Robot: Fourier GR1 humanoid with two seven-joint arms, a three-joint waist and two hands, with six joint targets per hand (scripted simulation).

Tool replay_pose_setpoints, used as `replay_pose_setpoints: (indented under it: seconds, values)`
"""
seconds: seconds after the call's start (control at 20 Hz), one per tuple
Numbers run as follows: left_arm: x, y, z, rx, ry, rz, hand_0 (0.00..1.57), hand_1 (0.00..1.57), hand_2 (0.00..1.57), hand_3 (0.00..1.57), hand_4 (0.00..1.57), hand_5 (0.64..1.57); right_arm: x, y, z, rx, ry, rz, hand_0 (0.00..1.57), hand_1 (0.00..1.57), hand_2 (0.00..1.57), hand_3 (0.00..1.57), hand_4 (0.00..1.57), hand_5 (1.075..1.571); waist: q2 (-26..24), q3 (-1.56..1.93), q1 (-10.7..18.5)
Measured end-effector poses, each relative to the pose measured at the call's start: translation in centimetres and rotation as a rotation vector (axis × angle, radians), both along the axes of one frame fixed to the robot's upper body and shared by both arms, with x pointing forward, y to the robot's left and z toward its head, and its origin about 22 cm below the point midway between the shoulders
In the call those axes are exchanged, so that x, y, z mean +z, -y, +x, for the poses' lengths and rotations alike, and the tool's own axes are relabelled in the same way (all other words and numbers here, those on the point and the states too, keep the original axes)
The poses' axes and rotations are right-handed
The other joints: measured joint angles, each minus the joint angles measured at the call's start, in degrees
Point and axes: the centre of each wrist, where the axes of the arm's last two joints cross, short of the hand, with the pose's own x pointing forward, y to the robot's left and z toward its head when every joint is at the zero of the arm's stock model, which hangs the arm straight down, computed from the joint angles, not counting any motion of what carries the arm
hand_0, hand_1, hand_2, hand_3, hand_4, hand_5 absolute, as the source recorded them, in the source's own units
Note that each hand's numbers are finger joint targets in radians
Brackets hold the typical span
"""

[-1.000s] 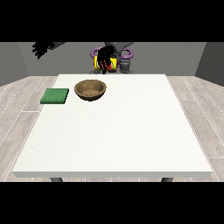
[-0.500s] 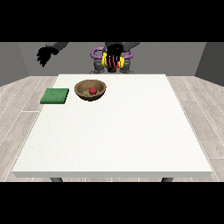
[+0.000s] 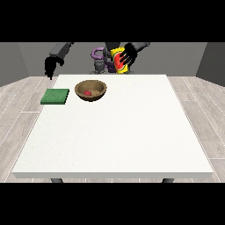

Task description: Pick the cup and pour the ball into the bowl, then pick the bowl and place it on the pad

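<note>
White table [image 3: 118, 140] mostly bare; ball [image 3: 88, 93] in bowl [image 3: 91, 90]; view's-right hand [image 3: 128, 53] clasps cup [image 3: 118, 60].

The table [image 3: 118, 132] at the frame's centre has a matt white top with a faint fine speckle. The bowl [image 3: 91, 90], upper left of centre, looks like brown wood, lighter inside (a smooth red ball [image 3: 88, 93] lies in it). The pad [image 3: 55, 96] at left is flat matt green, cloth-like. The cup [image 3: 118, 61] at top centre shows glossy yellow and red. The floor [image 3: 200, 114] looks like pale wood planks.
</note>
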Motion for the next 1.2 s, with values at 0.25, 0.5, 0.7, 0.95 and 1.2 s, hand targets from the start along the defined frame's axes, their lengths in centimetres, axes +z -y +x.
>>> replay_pose_setpoints:
  seconds: [0.25,0.5,0.7,0.95,1.2]
  values:
    - [4.4,-3.8,0.2,-0.143,-0.006,-0.357,0.0,0.0,0.0,0.0,0.21,1.5,-0.6,-0.4,-0.2,-0.08,0.006,0.017,0.0,0.0,0.0,0.0,0.42,1.57,2.3,0.14,5.7]
    - [7.4,-11.9,1.3,-0.285,-0.012,-0.517,0.0,0.0,0.0,0.0,0.33,1.497,-1.2,-1.4,-0.4,-0.158,0.017,0.037,0.0,0.0,0.0,0.0,0.0,1.57,4.4,0.47,10.0]
    - [9.6,-18.5,1.7,-0.343,0.019,-0.562,0.0,0.0,0.0,0.0,0.33,1.511,-1.5,-3.2,0.5,-0.172,0.055,0.058,0.0,0.0,0.0,0.0,0.0,1.568,6.9,0.7,10.8]
    - [11.4,-25.4,1.2,-0.343,0.046,-0.592,0.0,0.0,0.0,0.0,0.28,1.508,-2.5,-4.8,1.4,-0.153,0.063,0.07,0.0,0.0,0.0,0.0,0.0,1.568,8.8,0.83,9.1]
    - [12.5,-29.8,0.0,-0.331,0.07,-0.603,0.0,0.0,0.0,0.0,0.27,1.506,-4.4,-6.1,2.0,-0.13,0.051,0.075,0.0,0.0,0.0,0.0,0.0,1.569,9.9,0.89,7.9]
